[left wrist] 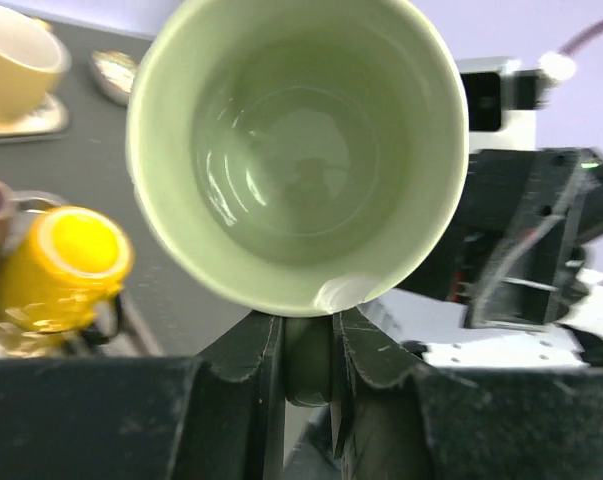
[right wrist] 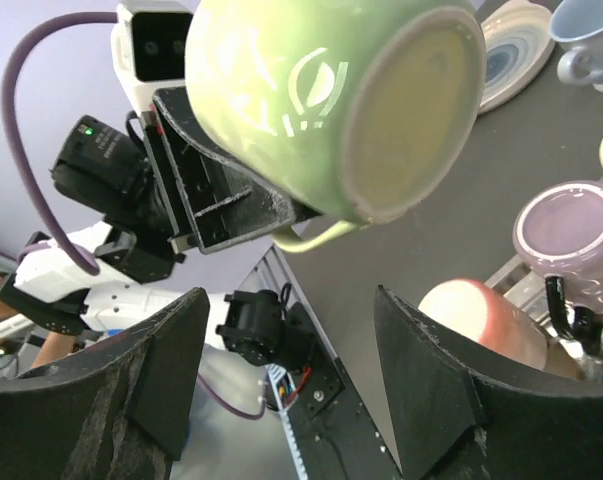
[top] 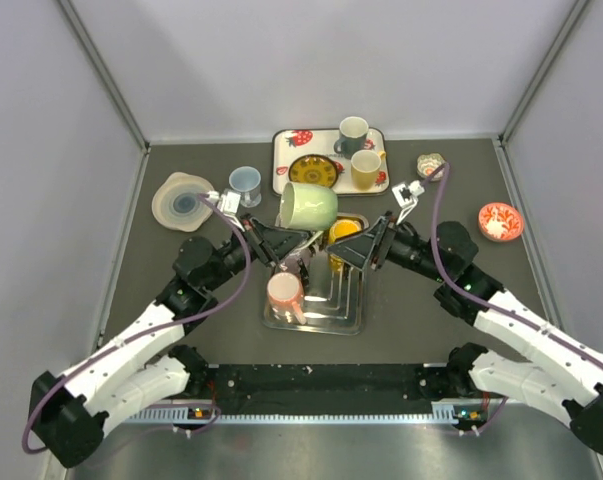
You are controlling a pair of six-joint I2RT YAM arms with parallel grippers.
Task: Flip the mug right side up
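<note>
The light green mug (top: 309, 205) hangs in the air above the dish rack (top: 311, 327), tipped on its side. Its mouth faces the left wrist camera (left wrist: 296, 150) and its base faces the right wrist camera (right wrist: 331, 100). My left gripper (top: 289, 238) is shut on the mug's handle (left wrist: 307, 345), which sits between the two fingers below the rim. My right gripper (top: 366, 245) is open and empty (right wrist: 289, 300), just right of the mug and below it, over the rack.
The rack holds a pink mug (top: 284, 292), a yellow mug (top: 343, 232) and a purple one (right wrist: 571, 225). A strawberry tray (top: 281, 150) at the back carries two mugs and a plate. A blue cup (top: 245, 183), a plate (top: 181, 200), a red bowl (top: 500, 221) and a small dish (top: 430, 165) lie around.
</note>
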